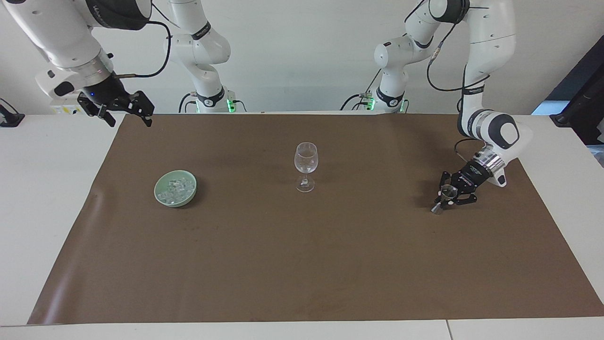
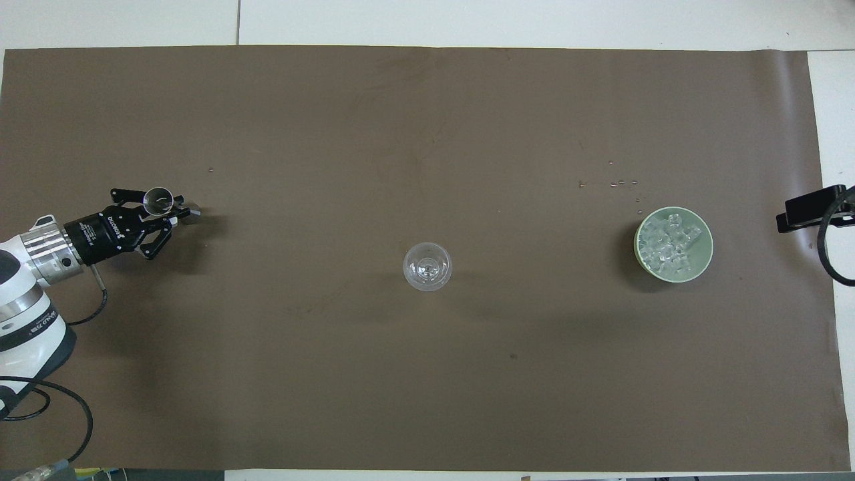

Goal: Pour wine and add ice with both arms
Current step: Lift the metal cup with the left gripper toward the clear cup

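Observation:
A small metal jigger stands upright on the brown mat at the left arm's end, and my left gripper is shut on its waist, low at the mat. No wine shows in any view. A clear, empty wine glass stands upright mid-mat. The ice fills a green bowl toward the right arm's end. My right gripper hangs open and empty, high over the mat's edge at its own end.
The brown mat covers most of the white table. A few tiny specks lie on the mat just farther from the robots than the bowl.

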`<control>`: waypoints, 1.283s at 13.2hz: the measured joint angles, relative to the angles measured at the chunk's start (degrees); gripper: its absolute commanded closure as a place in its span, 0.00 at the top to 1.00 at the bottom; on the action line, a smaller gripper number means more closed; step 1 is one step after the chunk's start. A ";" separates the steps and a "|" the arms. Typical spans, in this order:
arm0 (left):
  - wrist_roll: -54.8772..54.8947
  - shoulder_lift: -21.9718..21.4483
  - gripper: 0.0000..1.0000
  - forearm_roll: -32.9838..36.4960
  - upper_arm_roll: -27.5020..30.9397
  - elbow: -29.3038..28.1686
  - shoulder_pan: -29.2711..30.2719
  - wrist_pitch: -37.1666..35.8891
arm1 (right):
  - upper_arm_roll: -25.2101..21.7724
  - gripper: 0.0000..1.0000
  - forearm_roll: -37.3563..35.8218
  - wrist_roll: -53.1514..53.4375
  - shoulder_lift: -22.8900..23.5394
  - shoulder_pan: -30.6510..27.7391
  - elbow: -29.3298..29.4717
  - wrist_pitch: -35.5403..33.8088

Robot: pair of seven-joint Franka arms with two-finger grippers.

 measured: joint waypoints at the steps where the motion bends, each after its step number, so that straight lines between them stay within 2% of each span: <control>1: 0.00 -0.01 0.00 -0.06 0.00 0.00 0.11 0.00 | 0.00 1.00 0.00 0.00 0.00 0.00 0.00 0.00; 4: -0.29 -0.65 0.00 -0.20 0.02 -0.02 1.20 -0.32 | 0.00 1.00 0.00 0.00 0.00 0.00 0.00 0.00; 6: -1.75 -2.84 0.00 -0.20 -0.03 -0.50 1.21 -0.59 | 0.00 1.00 0.00 0.00 0.00 0.00 0.00 0.00; 11: -12.21 -13.55 0.00 -0.18 -0.21 -3.74 -2.86 -0.79 | 0.00 1.00 0.00 0.00 0.00 0.00 0.00 0.00; 14: -18.77 -19.02 0.00 1.74 -0.37 -4.51 -8.68 -0.87 | 0.00 1.00 0.00 0.00 0.00 0.00 0.00 0.00; 17: -26.21 -23.47 0.00 7.37 -0.66 -4.54 -16.25 0.27 | -0.09 1.00 0.00 0.00 0.00 -0.10 0.00 -0.01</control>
